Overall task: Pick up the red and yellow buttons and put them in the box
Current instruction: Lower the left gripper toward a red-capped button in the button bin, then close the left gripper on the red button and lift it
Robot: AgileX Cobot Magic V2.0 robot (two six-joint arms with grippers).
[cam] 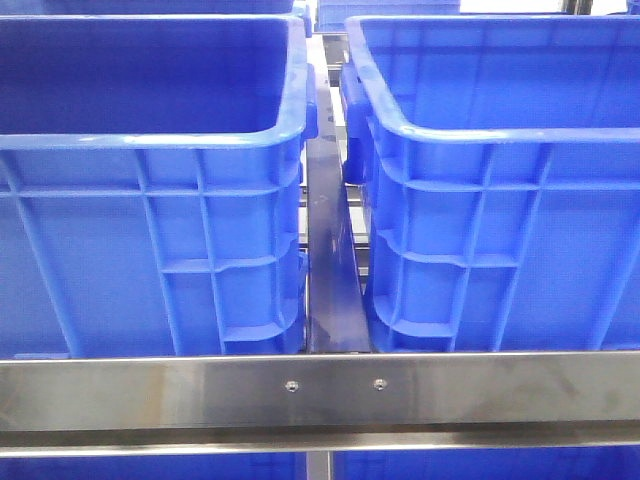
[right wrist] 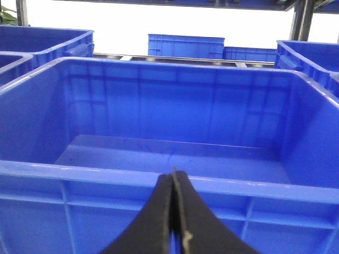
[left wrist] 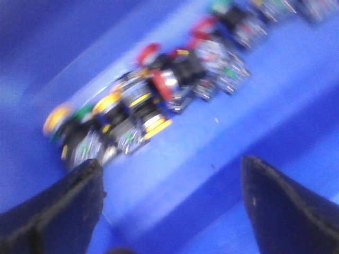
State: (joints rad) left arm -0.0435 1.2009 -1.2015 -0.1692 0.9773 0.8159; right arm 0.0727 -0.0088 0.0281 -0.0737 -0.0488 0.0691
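Gripper work at this moment belongs to the left gripper (left wrist: 172, 203), whose fingers stand wide apart and hold nothing as it hangs inside a blue bin (left wrist: 254, 121) above a heap of push buttons (left wrist: 159, 95); the right gripper (right wrist: 173, 222) has its fingers pressed together on nothing, poised just outside the near rim of a second, bare-floored bin (right wrist: 175, 148). Seen from the front, two large blue crates, the left crate (cam: 150, 240) and the right crate (cam: 500, 230), sit side by side behind a steel rail (cam: 320, 390) with a narrow gap between them; neither arm shows in that view and the crate floors are hidden there. By my reading the step in hand is the reach for a first pick: nothing is gripped and the right-hand bin looks unfilled. The left wrist view is badly smeared, so single buttons are hard to separate, yet red caps (left wrist: 150, 52) and yellow caps (left wrist: 55, 119) show among green ones and metal bodies, strung along the bin floor. The next move likely calls for steadying over one red or yellow cap, descending with the fingers either side of it, and avoiding the tangled neighbours.
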